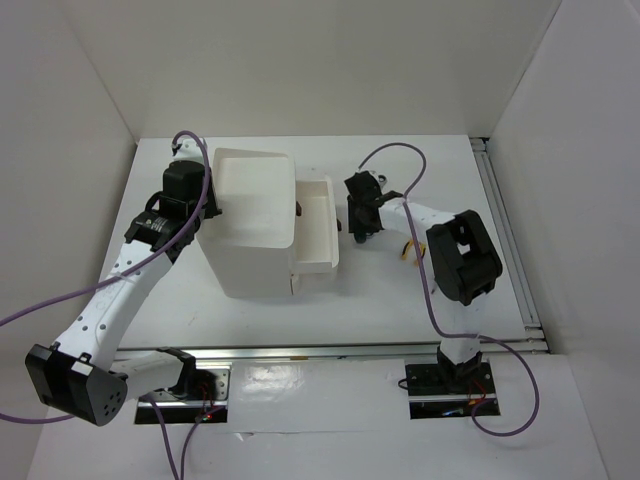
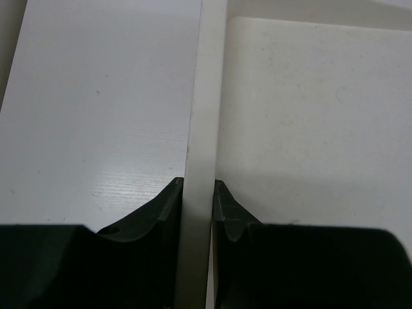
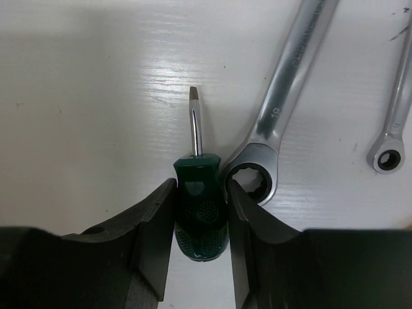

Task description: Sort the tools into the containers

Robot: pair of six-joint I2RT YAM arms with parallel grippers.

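R gripper [image 3: 200, 185] tight round green screwdriver [image 3: 199, 215] handle, wrench [image 3: 284, 90] just beside; L gripper [image 2: 198, 183] tight on box [image 2: 205, 96] wall.

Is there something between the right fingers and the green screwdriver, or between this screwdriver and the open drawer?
Nothing visible does. The right gripper has its fingers against both sides of the green screwdriver handle. The large wrench lies close beside one finger, not between. Toward the open drawer, no obstacle shows.
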